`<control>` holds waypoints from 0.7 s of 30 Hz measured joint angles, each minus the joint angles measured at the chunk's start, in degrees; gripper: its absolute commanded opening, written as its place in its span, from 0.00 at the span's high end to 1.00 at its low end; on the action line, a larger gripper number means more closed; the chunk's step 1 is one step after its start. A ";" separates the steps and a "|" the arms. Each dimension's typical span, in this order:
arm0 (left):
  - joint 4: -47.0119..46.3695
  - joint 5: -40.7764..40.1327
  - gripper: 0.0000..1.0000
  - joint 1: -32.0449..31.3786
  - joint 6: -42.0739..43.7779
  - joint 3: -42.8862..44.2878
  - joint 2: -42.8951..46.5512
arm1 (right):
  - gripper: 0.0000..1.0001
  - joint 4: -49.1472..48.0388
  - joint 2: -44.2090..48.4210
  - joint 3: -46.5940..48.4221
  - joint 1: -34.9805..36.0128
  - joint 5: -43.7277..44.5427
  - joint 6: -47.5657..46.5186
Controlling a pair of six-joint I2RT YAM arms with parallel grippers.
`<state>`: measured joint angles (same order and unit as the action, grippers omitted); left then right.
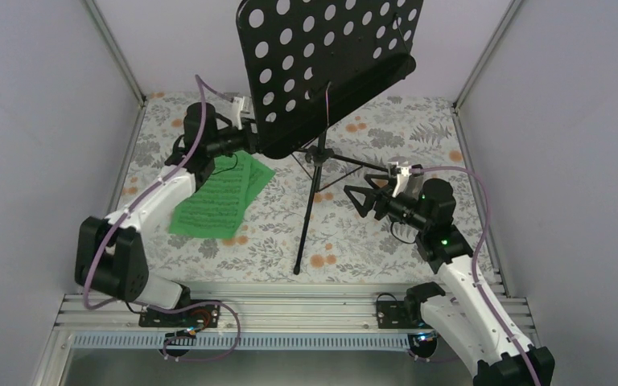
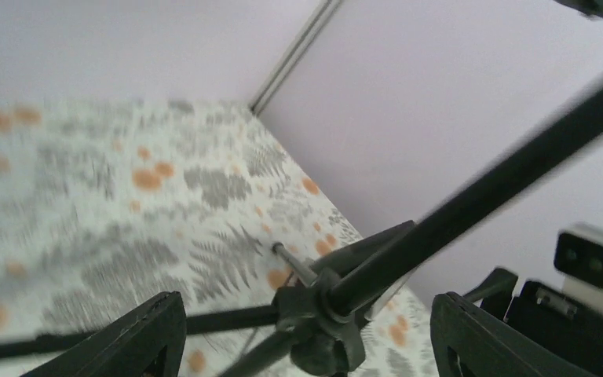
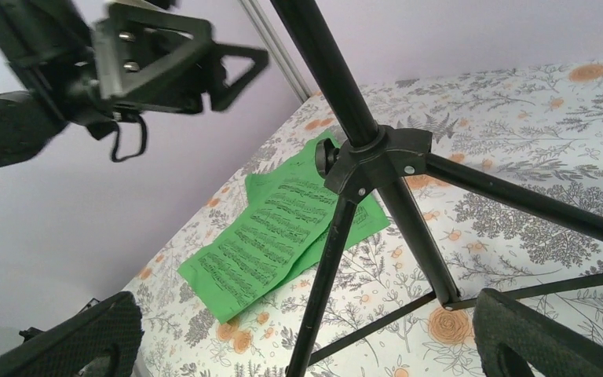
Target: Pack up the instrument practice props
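The black music stand (image 1: 330,56) stands mid-table, its hole-punched desk tilted over the tripod hub (image 3: 373,161). Two green music sheets (image 1: 221,197) lie flat on the cloth left of the stand, also in the right wrist view (image 3: 275,236). My left gripper (image 2: 306,338) is open, its fingers at the desk's left edge, short of the hub (image 2: 322,310). From above, the left gripper (image 1: 251,143) is partly hidden under the desk. My right gripper (image 1: 356,199) faces the stand from the right and is open. The tripod stands beyond its fingers (image 3: 542,338).
A floral cloth (image 1: 386,241) covers the table. Pale walls with metal corner posts (image 1: 117,48) close in the left, back and right sides. The tripod's legs (image 1: 306,225) spread across the middle. An aluminium rail (image 1: 290,310) runs along the near edge.
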<state>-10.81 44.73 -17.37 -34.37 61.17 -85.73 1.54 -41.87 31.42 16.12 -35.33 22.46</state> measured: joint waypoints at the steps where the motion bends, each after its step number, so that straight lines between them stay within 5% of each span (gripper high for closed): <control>1: 0.17 -0.72 0.24 -0.13 3.48 0.02 1.62 | 0.00 0.07 0.09 0.04 0.00 0.00 -0.09; 9: 9.42 -8.24 0.28 -12.66 40.26 1.97 3.93 | 0.00 0.22 0.57 0.04 0.00 -0.17 -0.11; 16: 9.86 -10.67 0.44 -13.31 51.71 0.13 0.39 | 0.00 0.24 1.75 0.04 0.00 -0.20 -0.09; 21: 10.51 -11.74 0.46 -13.29 55.45 0.09 -0.94 | 0.00 0.26 1.75 0.04 0.00 -0.22 -0.09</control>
<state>-0.30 32.99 -30.65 21.08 61.25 -86.67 1.80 -40.12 31.46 16.12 -35.55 22.37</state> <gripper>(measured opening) 0.543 0.996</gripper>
